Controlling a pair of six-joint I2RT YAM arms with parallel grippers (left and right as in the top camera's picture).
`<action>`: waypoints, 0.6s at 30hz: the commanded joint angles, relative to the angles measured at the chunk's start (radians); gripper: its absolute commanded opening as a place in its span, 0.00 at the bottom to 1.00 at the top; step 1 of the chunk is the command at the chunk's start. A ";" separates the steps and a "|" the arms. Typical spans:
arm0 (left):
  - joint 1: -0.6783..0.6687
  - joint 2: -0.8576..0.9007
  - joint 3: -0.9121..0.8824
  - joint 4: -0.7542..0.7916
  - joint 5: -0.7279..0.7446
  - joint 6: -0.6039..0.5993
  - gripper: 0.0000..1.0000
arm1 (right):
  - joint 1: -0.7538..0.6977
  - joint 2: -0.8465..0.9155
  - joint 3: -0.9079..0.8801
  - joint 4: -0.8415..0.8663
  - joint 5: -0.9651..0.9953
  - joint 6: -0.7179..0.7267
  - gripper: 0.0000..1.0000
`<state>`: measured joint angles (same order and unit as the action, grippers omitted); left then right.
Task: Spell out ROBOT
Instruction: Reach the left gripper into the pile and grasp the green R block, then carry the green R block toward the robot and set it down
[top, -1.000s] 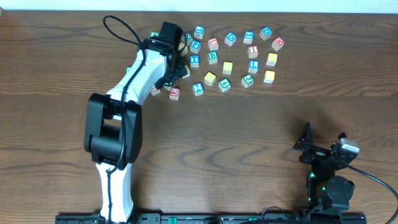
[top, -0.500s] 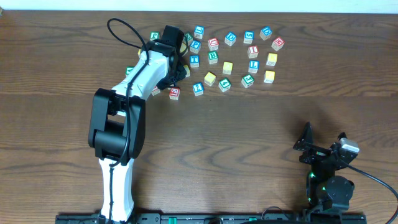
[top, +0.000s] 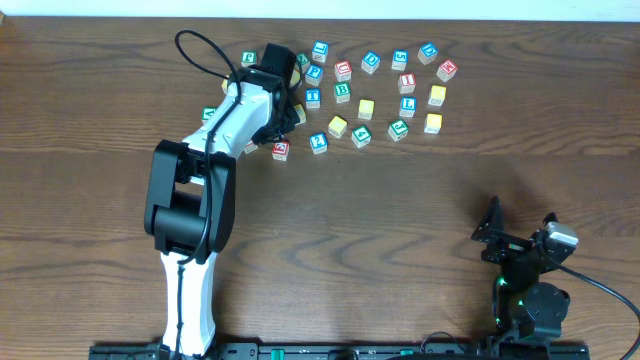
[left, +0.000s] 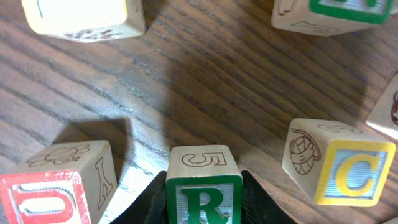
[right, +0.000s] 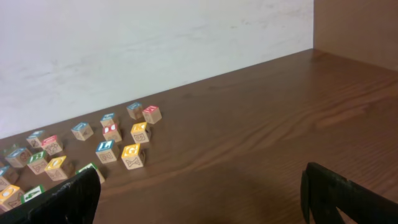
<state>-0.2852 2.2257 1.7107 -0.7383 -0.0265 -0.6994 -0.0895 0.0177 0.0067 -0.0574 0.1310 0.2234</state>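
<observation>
A wooden block with a green R (left: 204, 200) on its top face and a 5 on its side rests on the table. My left gripper (left: 204, 208) is shut on it, one black finger pressed to each side. In the overhead view the left gripper (top: 281, 100) sits at the left end of the cluster of letter blocks (top: 370, 92), and the R block is hidden under the wrist. My right gripper (top: 520, 236) rests near the table's front right, far from the blocks. Its fingers (right: 59, 199) stand wide open around bare table.
Close around the R block lie a red U block (left: 43, 199) on the left, a yellow C block (left: 356, 174) on the right, a cream block (left: 81, 15) and a green-topped block (left: 336, 12) beyond. Bare brown table (top: 400, 220) spans the front half.
The left gripper's fingers have closed onto the R block, and the left arm has lowered slightly. The right arm has not moved.
</observation>
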 joint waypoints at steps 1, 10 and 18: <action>-0.002 0.011 -0.007 0.000 -0.012 0.070 0.24 | -0.002 -0.005 -0.001 -0.003 0.005 0.007 0.99; -0.003 -0.308 -0.004 -0.093 -0.011 0.390 0.23 | -0.002 -0.005 -0.001 -0.003 0.005 0.007 0.99; -0.003 -0.443 -0.013 -0.401 0.045 0.506 0.21 | -0.002 -0.005 -0.001 -0.003 0.005 0.007 0.99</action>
<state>-0.2855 1.7481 1.7168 -1.0595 -0.0025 -0.2638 -0.0895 0.0177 0.0067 -0.0570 0.1310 0.2234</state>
